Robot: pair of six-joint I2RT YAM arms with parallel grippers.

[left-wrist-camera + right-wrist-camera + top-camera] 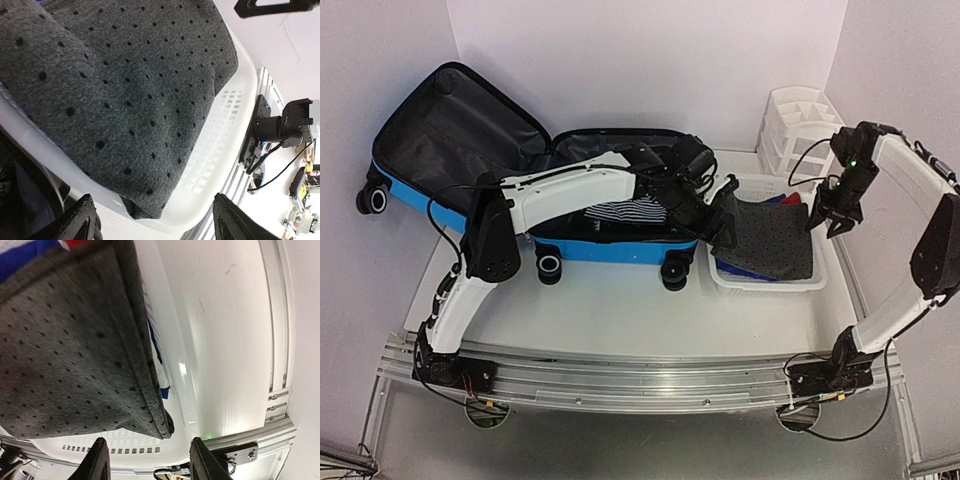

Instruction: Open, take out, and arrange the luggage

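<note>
Left end effector (155,220) and right end effector (147,460) are gaping empty; dotted grey garment (125,90) is lying in the white basket (225,125) beneath them.

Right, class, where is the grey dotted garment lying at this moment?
The grey dotted garment lies right of centre in the top view, draped over the white mesh basket, just right of the open blue suitcase.

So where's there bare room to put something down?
The widest bare patch is the table in front, bordered by the luggage, the basket and the near rail. Crowded: the basket, covered by a grey dotted garment, and the luggage, where the left arm reaches across.
</note>
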